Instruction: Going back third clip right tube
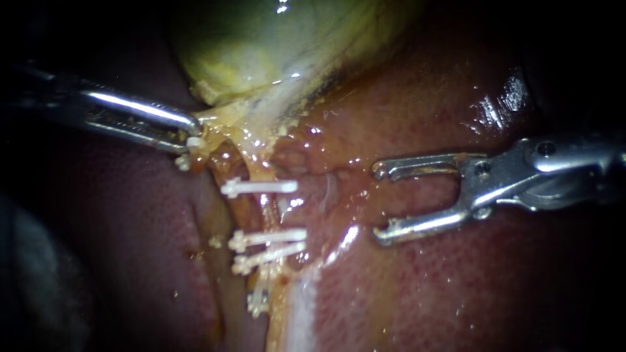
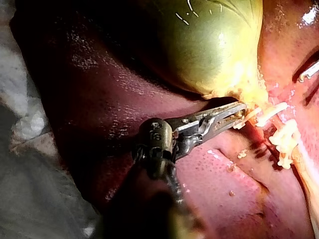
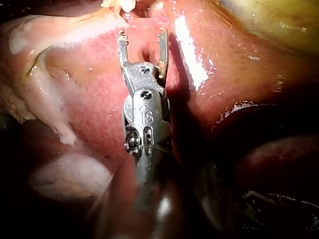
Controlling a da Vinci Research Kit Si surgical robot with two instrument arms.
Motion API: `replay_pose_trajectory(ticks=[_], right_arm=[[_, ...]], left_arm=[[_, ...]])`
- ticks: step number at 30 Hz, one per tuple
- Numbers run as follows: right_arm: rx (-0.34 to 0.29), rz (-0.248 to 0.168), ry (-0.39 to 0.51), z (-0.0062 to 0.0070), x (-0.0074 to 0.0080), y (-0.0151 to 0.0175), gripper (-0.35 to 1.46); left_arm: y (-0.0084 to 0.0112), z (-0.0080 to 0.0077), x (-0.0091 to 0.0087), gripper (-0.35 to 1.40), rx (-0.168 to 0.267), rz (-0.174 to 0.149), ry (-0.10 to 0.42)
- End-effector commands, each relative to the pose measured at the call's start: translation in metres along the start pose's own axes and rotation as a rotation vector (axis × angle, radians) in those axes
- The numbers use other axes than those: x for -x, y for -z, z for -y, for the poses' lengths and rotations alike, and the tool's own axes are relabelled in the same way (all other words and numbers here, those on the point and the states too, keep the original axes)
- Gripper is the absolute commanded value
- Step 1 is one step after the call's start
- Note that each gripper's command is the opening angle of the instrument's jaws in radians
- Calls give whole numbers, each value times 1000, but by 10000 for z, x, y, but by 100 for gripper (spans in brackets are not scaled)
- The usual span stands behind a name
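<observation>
Clips (image 1: 267,236) sit across the tube (image 1: 256,212), ahead of my right instrument (image 1: 378,203) and clear of its tips: one alone nearer the gallbladder (image 1: 261,45), then two close together farther from it. The right instrument's jaws stand wide open with nothing between them, only bare liver (image 1: 424,293) showing through the gap. That reads to me as the applier being empty and free to back off.

My left instrument (image 1: 190,135) has its jaws closed on the yellowish tissue (image 1: 215,127) just under the gallbladder. I judge it holds this taut so the tube stays stretched and the clips stay in view.

A further speck of white (image 1: 257,301) lies beyond the pair. I can't tell whether it is another clip or a scrap.

I also cannot say which tube is the right one — glare and a pale film blur the ground beside the clips. From the right wrist camera the clips are cut off beyond the jaws.
</observation>
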Motion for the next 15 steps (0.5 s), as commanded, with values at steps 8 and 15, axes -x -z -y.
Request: replay_pose_trajectory(ticks=[8, 15], right_arm=[[-1, 0, 0, 2, 1, 1, 50], [-1, 0, 0, 2, 1, 1, 50]], left_arm=[[-33, 9, 1, -35, -5, 2, -2], [-49, 17, 1, -35, -6, 10, -5]])
